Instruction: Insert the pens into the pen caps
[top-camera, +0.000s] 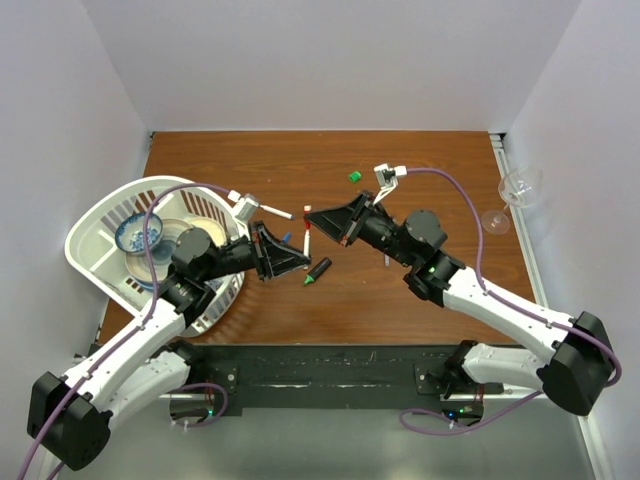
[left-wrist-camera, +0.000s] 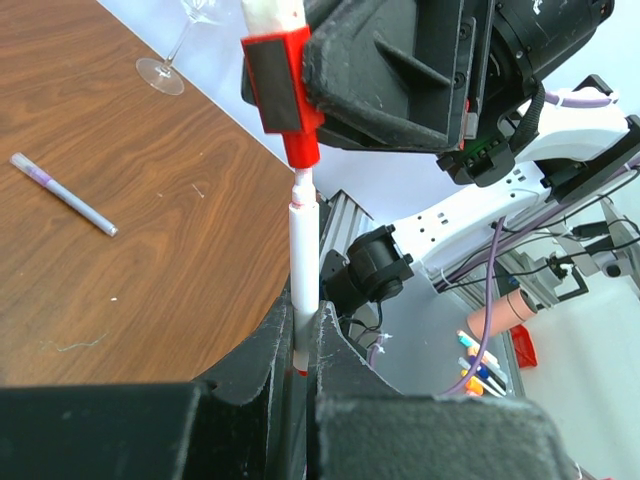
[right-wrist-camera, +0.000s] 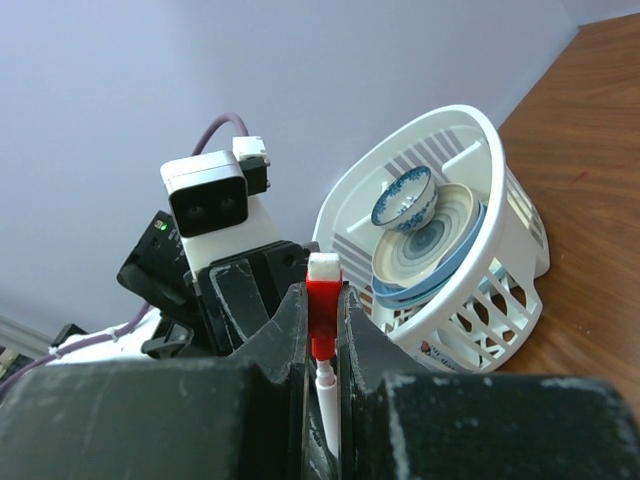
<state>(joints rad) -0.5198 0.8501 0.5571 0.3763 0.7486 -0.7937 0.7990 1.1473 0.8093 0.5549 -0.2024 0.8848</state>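
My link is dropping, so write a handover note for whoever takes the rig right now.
Grippers: left gripper shut on a white pen; right gripper shut on the red cap.
Pen tip is entering the cap, apparently not fully seated.
Loose: second pen, marker, green cap, blue cap.
Done: nothing fully capped.
Left: seat this cap, then the other two.

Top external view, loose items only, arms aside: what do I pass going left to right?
white basket → black marker with green tip → green cap → wine glass
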